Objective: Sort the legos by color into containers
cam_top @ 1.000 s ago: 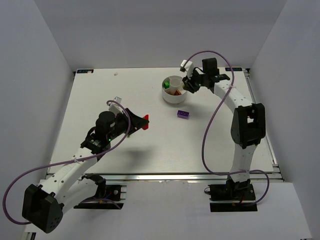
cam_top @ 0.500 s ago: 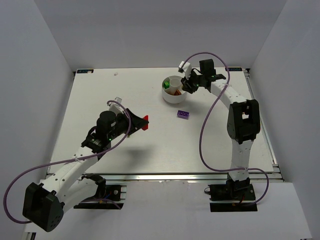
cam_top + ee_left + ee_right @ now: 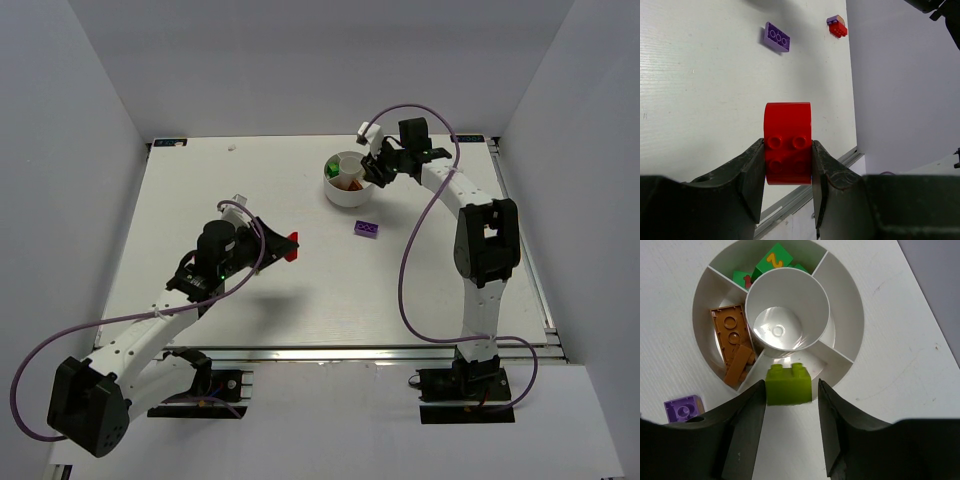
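On white table (image 3: pixel 200 190), far side, right of centre: round white dish (image 3: pixel 850 310), wedge compartments around a central well. Over its right rim: right gripper (image 3: pixel 790 390), jaws flanking a yellow-green brick (image 3: pixel 788 386) above one wedge; gripped or let go, cannot tell. Left of mid-table: left gripper (image 3: pixel 788 150), clenched on a red brick (image 3: pixel 787 132). In the dish: orange bricks (image 3: pixel 733 347) in one wedge, green bricks (image 3: pixel 770 261) in the next. Loose on the table near the dish: purple brick (image 3: pixel 366 229).
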